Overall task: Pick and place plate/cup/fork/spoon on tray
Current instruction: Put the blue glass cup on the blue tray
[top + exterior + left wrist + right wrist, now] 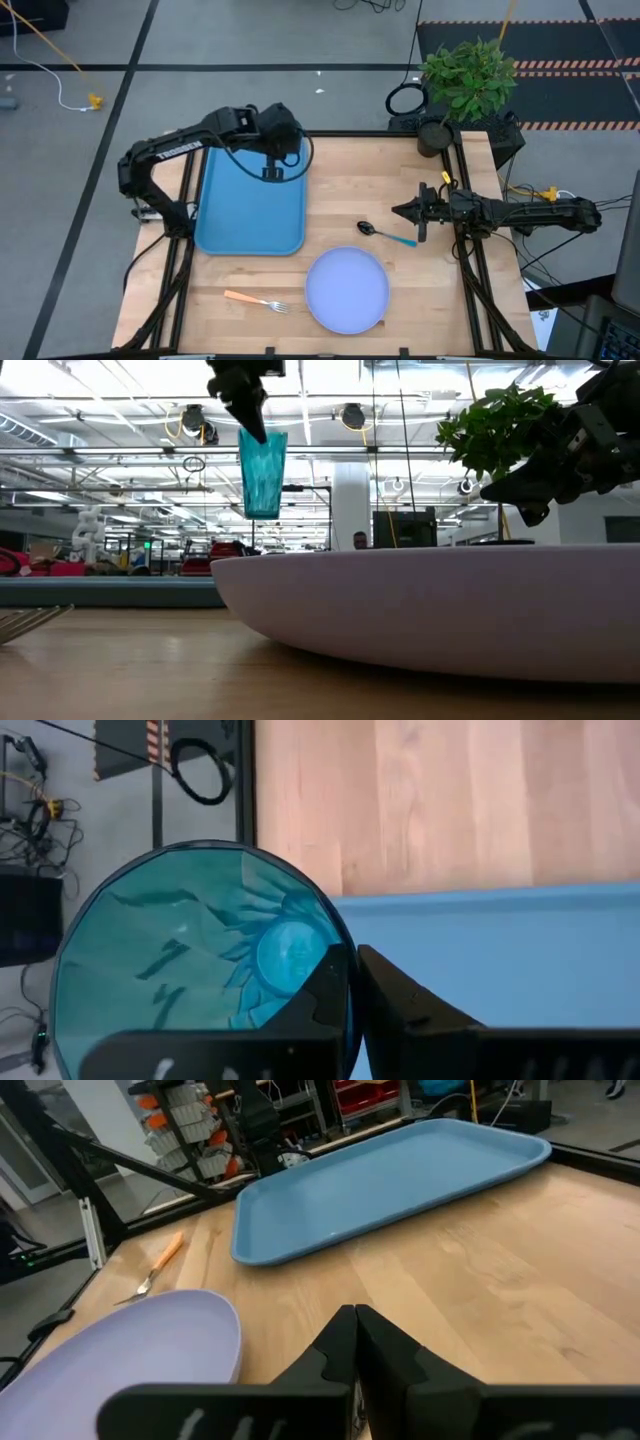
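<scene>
My left gripper (272, 165) hangs above the far right corner of the blue tray (250, 205), shut on the teal cup (262, 475). In the high view the gripper hides the cup. My right gripper (410, 212) is shut and empty, well above the table on the right, its tips close to the spoon (385, 234) in the high view. The spoon lies flat with its blue handle toward the right. The lavender plate (346, 290) lies near the front edge. The orange-handled fork (255, 299) lies flat to the plate's left. My left gripper holds the cup by its rim wall (349, 1005), one finger (325, 990) inside the cup and one (410, 1005) outside. The fingers come from above, pointing down. The cup hangs upright below them, lifted clear above the tray (520, 950).
A potted plant (468, 75) stands at the table's far right corner. In the low view the plate (430, 610) fills the foreground and the fork's tines (30, 622) show at the left. Bare wood lies between tray and spoon.
</scene>
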`<state>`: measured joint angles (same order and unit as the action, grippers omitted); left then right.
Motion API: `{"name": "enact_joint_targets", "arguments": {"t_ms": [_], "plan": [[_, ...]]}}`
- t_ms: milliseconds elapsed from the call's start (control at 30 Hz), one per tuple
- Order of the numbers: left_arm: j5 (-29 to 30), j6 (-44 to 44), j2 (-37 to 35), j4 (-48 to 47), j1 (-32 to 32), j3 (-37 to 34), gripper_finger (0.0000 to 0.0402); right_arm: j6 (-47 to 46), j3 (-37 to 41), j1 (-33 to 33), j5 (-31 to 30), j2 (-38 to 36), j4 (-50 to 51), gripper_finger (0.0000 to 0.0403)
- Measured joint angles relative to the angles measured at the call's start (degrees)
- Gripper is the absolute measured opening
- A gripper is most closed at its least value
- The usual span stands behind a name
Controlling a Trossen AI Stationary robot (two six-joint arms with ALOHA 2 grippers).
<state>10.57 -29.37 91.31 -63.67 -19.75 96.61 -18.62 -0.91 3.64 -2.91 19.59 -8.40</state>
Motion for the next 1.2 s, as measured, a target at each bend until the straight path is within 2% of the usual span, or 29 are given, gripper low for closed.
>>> {"name": "enact_joint_targets", "arguments": {"t_ms": [200,400,533,667,867,1200], "plan": [[-0.36,-4.59,-0.19,8.39,-4.67,-8.20,0.0009,0.94,0.00,0.00,-0.31,0.00,0.00,0.0000],[-8.44,-3.97,-0.19,14.41,-11.55,-13.02,0.0011,1.79,0.00,0.02,-0.41,0.00,0.03,0.0000],[-9.49,-4.55,-0.19,15.54,-13.65,-15.06,0.0009,2.33,0.00,0.02,-0.45,0.00,0.03,0.0000],[-14.31,-5.10,-0.19,19.90,-14.90,-17.44,0.0011,2.39,0.00,0.02,-0.46,0.00,0.07,0.0000],[-13.90,-6.91,0.11,23.27,-16.71,-20.57,0.0009,1.76,0.00,0.02,-0.45,0.00,0.07,0.0000],[-15.31,-8.21,0.20,24.21,-18.80,-21.54,0.0018,1.71,0.00,0.02,-0.46,0.00,0.07,0.0000]]}}
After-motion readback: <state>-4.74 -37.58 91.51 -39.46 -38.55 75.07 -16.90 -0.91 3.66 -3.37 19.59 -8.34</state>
